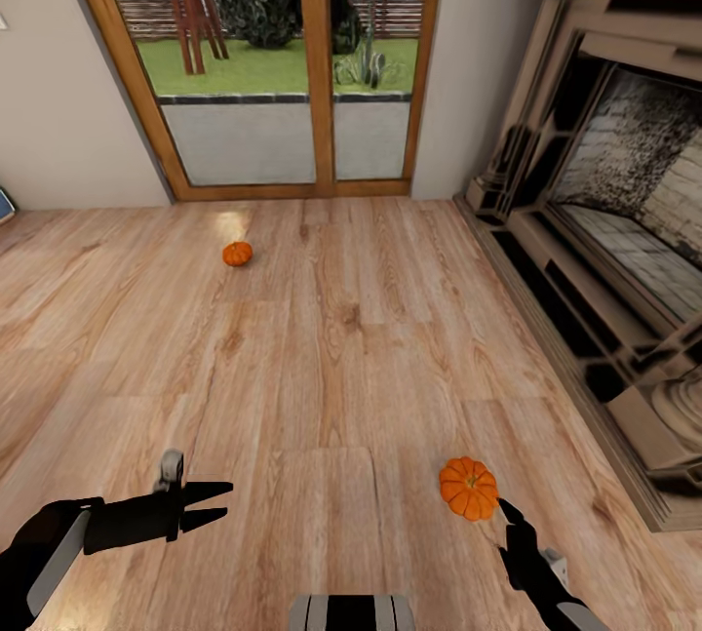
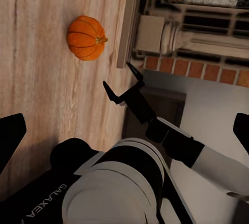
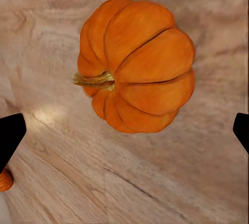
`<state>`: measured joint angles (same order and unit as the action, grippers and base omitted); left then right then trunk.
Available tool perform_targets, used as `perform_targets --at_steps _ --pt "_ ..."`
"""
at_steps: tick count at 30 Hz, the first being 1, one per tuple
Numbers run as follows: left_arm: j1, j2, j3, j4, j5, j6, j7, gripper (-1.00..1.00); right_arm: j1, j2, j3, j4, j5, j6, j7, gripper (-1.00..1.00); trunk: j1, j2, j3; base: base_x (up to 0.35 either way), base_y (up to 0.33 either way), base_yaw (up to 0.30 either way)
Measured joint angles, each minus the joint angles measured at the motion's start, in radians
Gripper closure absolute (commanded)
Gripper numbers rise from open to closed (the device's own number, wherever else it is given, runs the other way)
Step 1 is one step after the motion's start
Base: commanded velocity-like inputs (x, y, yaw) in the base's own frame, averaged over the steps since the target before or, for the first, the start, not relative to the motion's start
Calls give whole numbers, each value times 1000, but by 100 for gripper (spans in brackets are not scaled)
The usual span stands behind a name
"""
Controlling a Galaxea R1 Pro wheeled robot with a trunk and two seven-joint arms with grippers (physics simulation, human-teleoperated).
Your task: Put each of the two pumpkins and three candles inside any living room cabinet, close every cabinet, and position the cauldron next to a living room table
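One orange pumpkin (image 1: 468, 488) lies on the wood floor just ahead of my right gripper (image 1: 511, 522). That gripper is open. In the right wrist view the pumpkin (image 3: 137, 66) sits upright with its stem toward the left of the picture, beyond the spread dark fingertips (image 3: 10, 136) and apart from them. The left wrist view shows this pumpkin (image 2: 85, 38) and the right gripper (image 2: 118, 76) a short way from it. A second pumpkin (image 1: 237, 254) sits farther off, near the glass door. My left gripper (image 1: 219, 502) hangs open and empty over bare floor. The candles, cabinet, cauldron and table are out of view.
An ornate fireplace surround (image 1: 624, 221) runs along the right wall, its base step (image 1: 585, 387) close to the near pumpkin. A wood-framed glass door (image 1: 292, 56) closes the far wall. Open wood floor (image 1: 331, 348) lies between the two pumpkins.
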<state>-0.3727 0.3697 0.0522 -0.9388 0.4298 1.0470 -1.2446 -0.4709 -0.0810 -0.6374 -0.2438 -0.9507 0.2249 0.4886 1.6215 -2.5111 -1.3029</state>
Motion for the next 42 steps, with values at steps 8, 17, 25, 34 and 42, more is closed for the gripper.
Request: perform_targets --at_steps 8,17,25,34,42 --pt "0 0 0 0 -1 0 1 -100 0 -21 -5 7 -3 1 0 -100 4 -2 -31 0 0 0" --pt "0 1 0 0 1 0 1 -100 0 -22 -67 8 -2 -1 5 -100 5 -3 -47 0 0 0" --pt "0 0 0 0 1 0 0 -100 0 -23 -81 8 -2 0 5 -100 5 -3 -47 78 -46 0" --pt "0 -1 0 0 0 0 1 -100 0 -23 -82 8 -2 -2 4 -100 5 -3 -47 268 -136 0" --pt "0 -2 0 0 1 0 1 -100 0 -23 -82 8 2 -6 -3 -100 6 -3 -50 73 10 0"
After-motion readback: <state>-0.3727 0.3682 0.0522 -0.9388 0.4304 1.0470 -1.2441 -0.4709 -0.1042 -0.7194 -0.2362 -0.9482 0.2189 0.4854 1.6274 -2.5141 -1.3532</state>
